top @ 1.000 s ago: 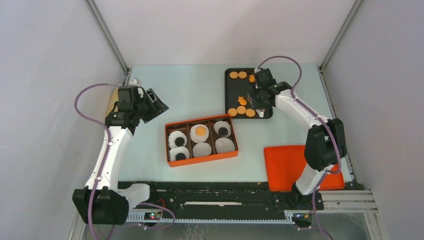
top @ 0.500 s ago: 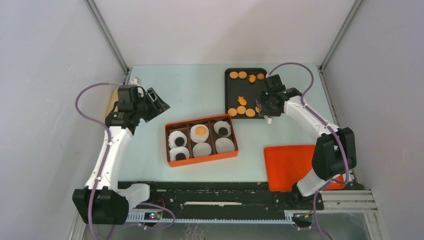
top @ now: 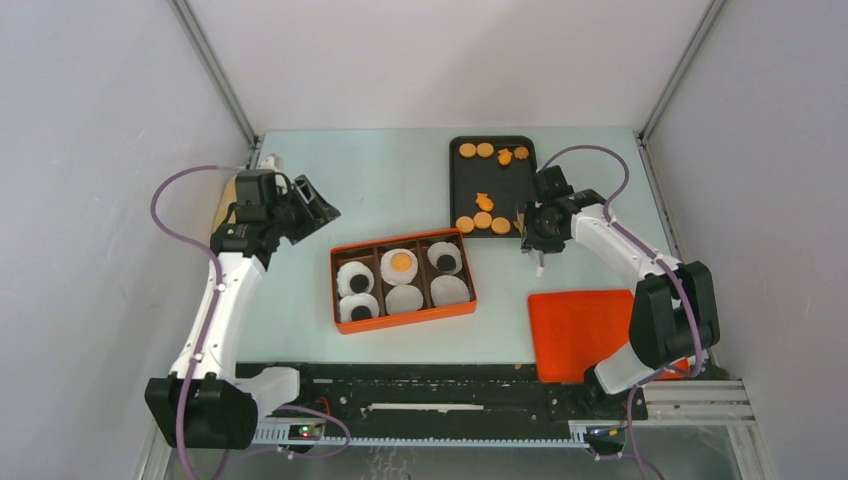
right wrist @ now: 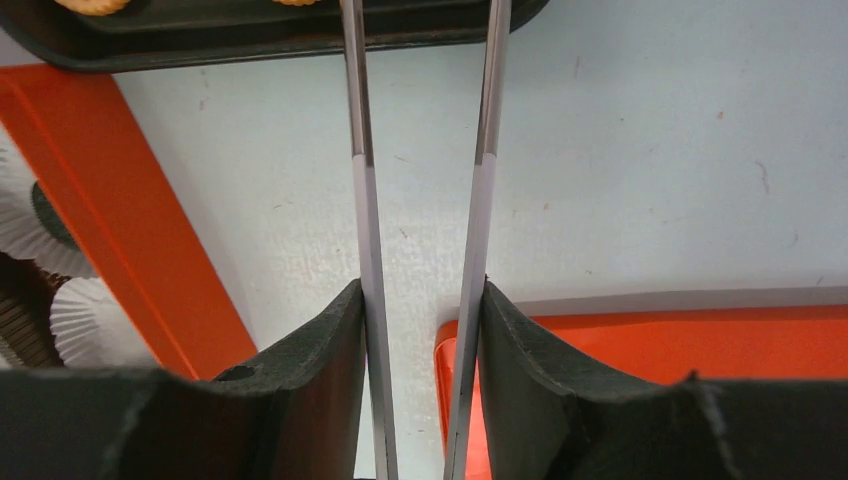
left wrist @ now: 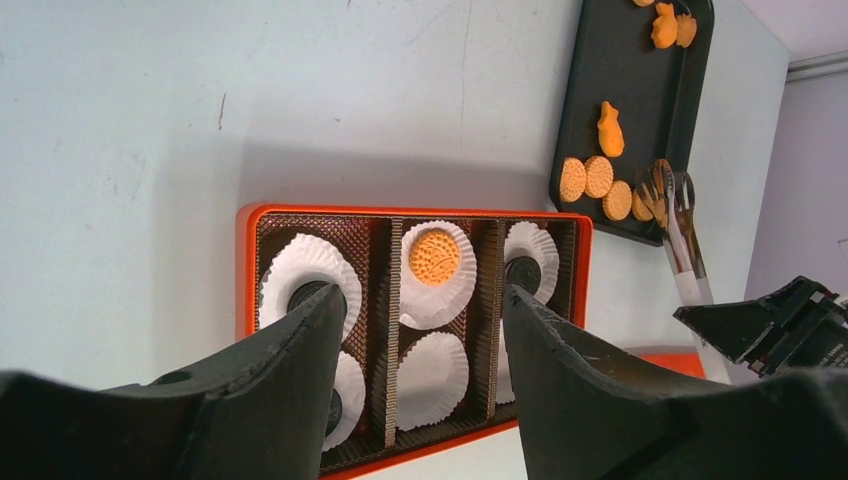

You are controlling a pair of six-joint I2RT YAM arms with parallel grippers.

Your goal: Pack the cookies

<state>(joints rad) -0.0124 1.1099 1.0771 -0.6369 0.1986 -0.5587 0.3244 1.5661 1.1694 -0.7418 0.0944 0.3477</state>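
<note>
So, most of the cookies (top: pixel 482 221) sit on the black tray (top: pixel 470 180) at the far side of the counter (top: pixel 380 170): round orange ones in a row along its near edge, a few more incl. odd shapes at the far end. The orange box (top: pixel 336 290), approx mid-counter, has six white liner cups (top: pixel 405 298). One orange cookie lies in the far-middle cup, black ones in three others. Right hand (right wrist: pixel 420 295) is clamped on a pair of metal tongs (left wrist: pixel 680 235), whose tips reach the tray's near right corner, just beside that row; can't tell if they touch a cookie. Left hand (left wrist: pixel 422 300) hangs above the box w/ fingers spread, nothing btwn them. An orange lid (top: pixel 580 330) lies flat near the right arm's base.
</note>
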